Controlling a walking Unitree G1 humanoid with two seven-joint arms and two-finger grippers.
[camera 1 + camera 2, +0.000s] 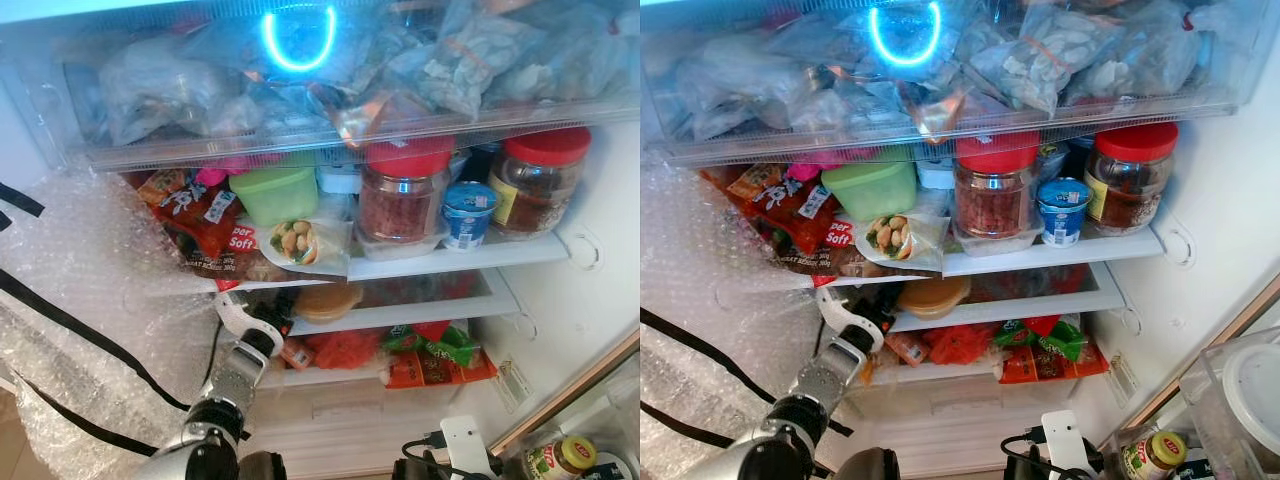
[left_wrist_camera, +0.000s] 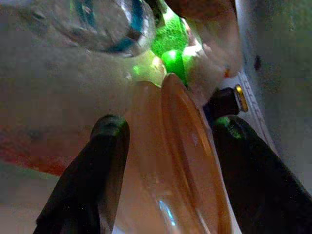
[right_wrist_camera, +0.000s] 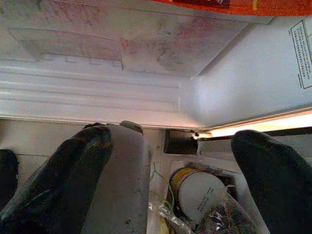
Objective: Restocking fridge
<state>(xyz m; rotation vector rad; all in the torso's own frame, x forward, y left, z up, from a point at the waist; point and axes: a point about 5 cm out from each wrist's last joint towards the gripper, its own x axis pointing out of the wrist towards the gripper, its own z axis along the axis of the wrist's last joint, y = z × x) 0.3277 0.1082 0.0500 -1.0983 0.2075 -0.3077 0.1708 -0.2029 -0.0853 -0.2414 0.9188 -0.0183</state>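
My left gripper (image 2: 169, 126) reaches into the fridge at the left end of the middle shelf (image 1: 440, 312). It is open around a tan container with an orange lid (image 2: 185, 161), one black finger on each side. From the head, that container (image 1: 328, 300) rests on the middle shelf, with the left gripper (image 1: 272, 325) at its left side. My right gripper (image 3: 180, 141) hangs low in front of the fridge's bottom, open, with nothing between its fingers.
The upper shelf (image 1: 470, 255) holds two red-lidded jars (image 1: 404, 195), a blue cup (image 1: 468, 212), a green box (image 1: 275, 192) and snack packs. A clear drawer (image 1: 330, 140) of bags sits above. Bubble wrap (image 1: 90, 300) covers the left. A yellow-lidded jar (image 1: 560, 458) stands at lower right.
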